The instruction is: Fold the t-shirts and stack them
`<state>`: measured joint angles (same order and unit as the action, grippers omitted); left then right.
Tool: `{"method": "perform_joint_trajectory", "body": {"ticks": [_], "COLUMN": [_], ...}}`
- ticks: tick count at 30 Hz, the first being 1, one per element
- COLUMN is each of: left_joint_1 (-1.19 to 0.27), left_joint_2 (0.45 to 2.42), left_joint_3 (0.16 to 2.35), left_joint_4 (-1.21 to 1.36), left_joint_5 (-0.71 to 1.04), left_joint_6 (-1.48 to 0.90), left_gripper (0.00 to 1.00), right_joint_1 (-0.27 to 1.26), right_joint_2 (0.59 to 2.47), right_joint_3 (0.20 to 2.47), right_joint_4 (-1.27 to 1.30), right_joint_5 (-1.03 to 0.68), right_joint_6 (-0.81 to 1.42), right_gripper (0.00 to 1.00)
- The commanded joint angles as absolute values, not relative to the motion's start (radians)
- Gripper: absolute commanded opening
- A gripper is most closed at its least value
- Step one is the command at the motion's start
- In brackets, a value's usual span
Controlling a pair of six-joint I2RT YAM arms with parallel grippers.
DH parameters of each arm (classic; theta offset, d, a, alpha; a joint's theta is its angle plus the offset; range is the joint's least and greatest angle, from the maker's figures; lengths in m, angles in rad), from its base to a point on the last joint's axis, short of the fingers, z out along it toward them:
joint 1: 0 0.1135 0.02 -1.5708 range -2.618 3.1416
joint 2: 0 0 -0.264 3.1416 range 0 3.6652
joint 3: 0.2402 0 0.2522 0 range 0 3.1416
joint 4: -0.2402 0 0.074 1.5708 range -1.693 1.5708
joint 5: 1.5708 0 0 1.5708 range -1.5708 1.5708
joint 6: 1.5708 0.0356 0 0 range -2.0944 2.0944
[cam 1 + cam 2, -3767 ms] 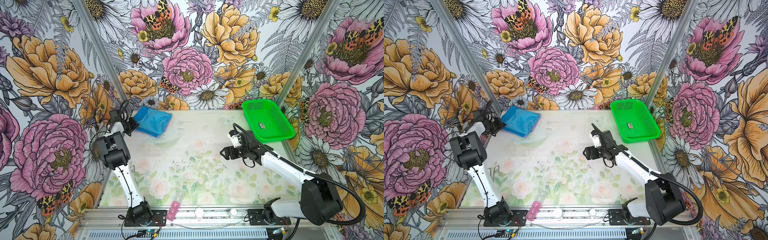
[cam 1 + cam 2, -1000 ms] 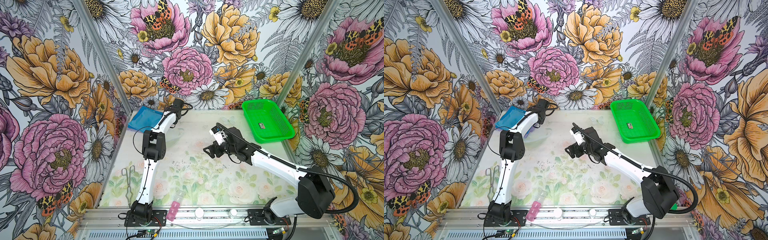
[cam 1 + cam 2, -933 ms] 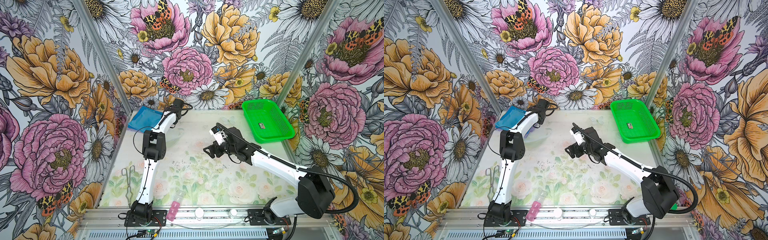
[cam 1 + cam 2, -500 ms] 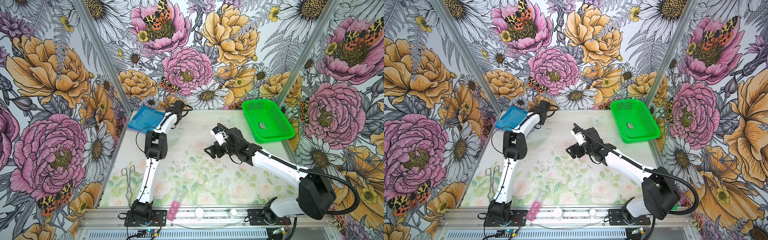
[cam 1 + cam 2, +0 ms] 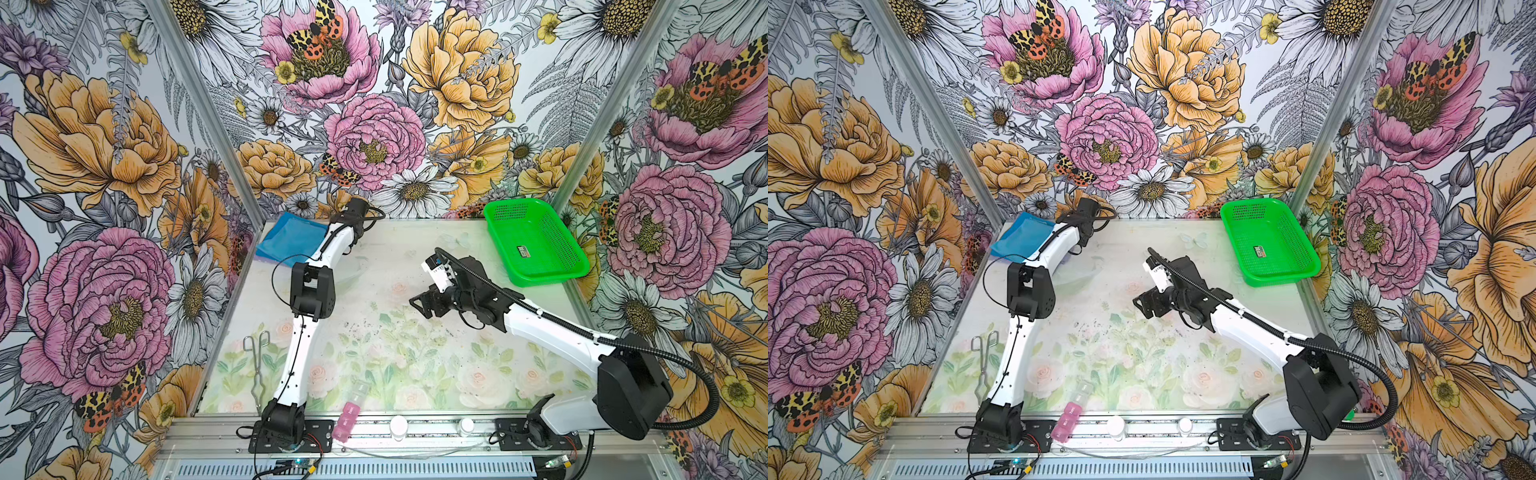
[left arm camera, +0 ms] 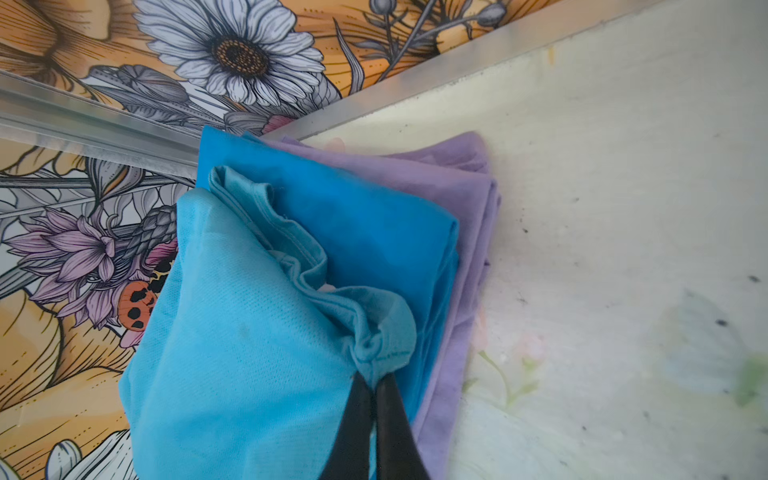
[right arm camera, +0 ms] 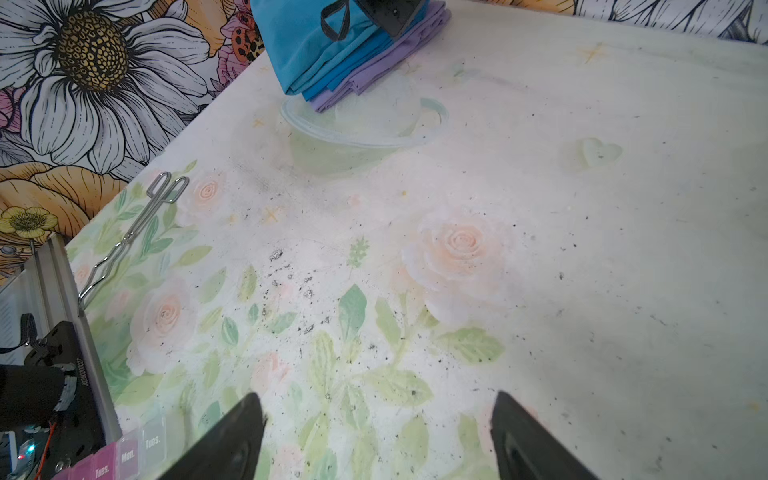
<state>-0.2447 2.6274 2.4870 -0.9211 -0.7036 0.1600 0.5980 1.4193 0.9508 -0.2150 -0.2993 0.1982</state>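
Between the tips of the left gripper (image 6: 375,376): the bunched collar rib of the teal-blue t-shirt (image 6: 232,332). Soft, light, limp mesh knit, neither fragile nor slick. Likely to drape, stretch and trail rather than move as one flat piece. Judging by the puckers running toward the tips, a pull here probably lifts the top layer alone and spoils the fold. Better hold: a folded edge or corner, through all layers at once. Tips pressed together with no gap showing, pinching only that collar fold. No visible contact with the cloth beneath. Just under and beyond the pinch: the deeper blue t-shirt (image 6: 374,216), folded flat. Below that, the lavender t-shirt (image 6: 469,199), bottom of the stack (image 5: 286,239), its edges showing past the blue on the open-table side. Farther ahead of the tips, the teal cloth appears raised toward the aluminium rail (image 6: 104,129); whether resting on it or clear of it, cannot tell. Well apart from the stack, in a top view: the right gripper (image 7: 378,401), fingers spread wide, nothing between them, touching no cloth, poised over the bare printed table (image 7: 582,291). Ahead of it, a pale shape (image 7: 353,139) just beside the stack's nearest corner, only printed on the table top, not in the way of any slide in that direction. Off to one side of it, metal tongs (image 7: 129,237), flat on the table. Farthest from the left gripper, at the opposite back corner: the green basket (image 5: 536,249), no shirts in it.
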Motion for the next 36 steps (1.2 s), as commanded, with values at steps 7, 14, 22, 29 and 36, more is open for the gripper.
{"method": "perform_joint_trajectory", "body": {"ticks": [7,14,22,29,36], "left_joint_1": [-0.209,-0.188,-0.159,-0.029,0.121], "left_joint_2": [2.629,2.672,2.645,2.417,2.206], "left_joint_3": [2.583,2.655,2.634,2.507,2.226], "left_joint_4": [-0.91,-0.909,-0.909,-0.887,-0.752], "left_joint_5": [-0.673,-0.616,-0.494,-0.039,0.285], "left_joint_6": [0.172,0.168,0.134,0.005,-0.064], "left_gripper": [0.0,0.0,0.61,0.99,0.99], "right_joint_1": [0.592,0.592,0.592,0.603,0.655], "right_joint_2": [1.407,1.399,1.399,1.413,1.468], "right_joint_3": [0.943,0.934,0.933,0.949,1.012], "right_joint_4": [-0.193,-0.195,-0.195,-0.192,-0.193], "right_joint_5": [-0.296,-0.293,-0.297,-0.336,-0.356], "right_joint_6": [0.212,0.215,0.219,0.207,0.175], "right_gripper": [0.87,0.87,0.87,0.87,0.87]}}
